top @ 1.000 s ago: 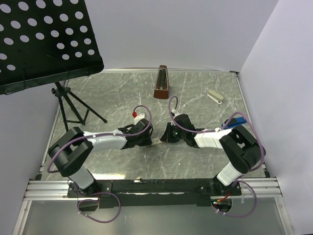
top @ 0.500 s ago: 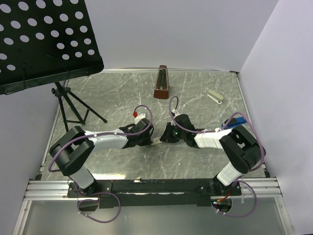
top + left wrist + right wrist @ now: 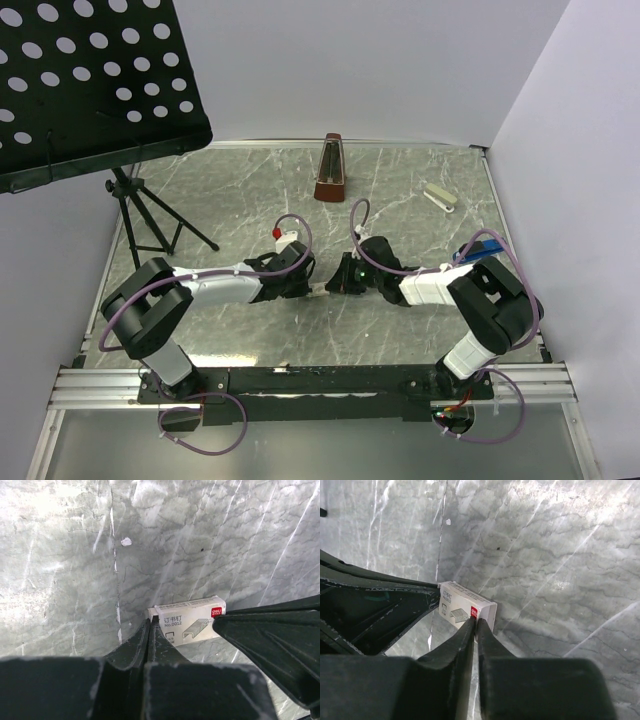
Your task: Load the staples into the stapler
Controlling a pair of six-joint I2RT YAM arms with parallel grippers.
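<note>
The staples are a tiny whitish box (image 3: 192, 624) with a red logo, lying low over the marble table (image 3: 250, 190). It also shows in the right wrist view (image 3: 459, 605) and the top view (image 3: 318, 291). My left gripper (image 3: 149, 623) is shut, pinching the box's left end. My right gripper (image 3: 475, 622) is shut, pinching the wall at the box's open right end. In the top view the left gripper (image 3: 305, 288) and right gripper (image 3: 336, 284) meet tip to tip at the box. A blue stapler (image 3: 481, 247) lies behind the right arm. A white stapler (image 3: 440, 197) lies at the back right.
A brown metronome (image 3: 330, 170) stands at the back centre. A black music stand (image 3: 90, 90) on a tripod (image 3: 150, 215) fills the back left. A small white part with a red tip (image 3: 281, 237) sits on the left wrist. White walls close the back and right.
The right wrist has shifted very slightly to the right. The left gripper has closed and the right stays shut on the box, which has barely moved.
</note>
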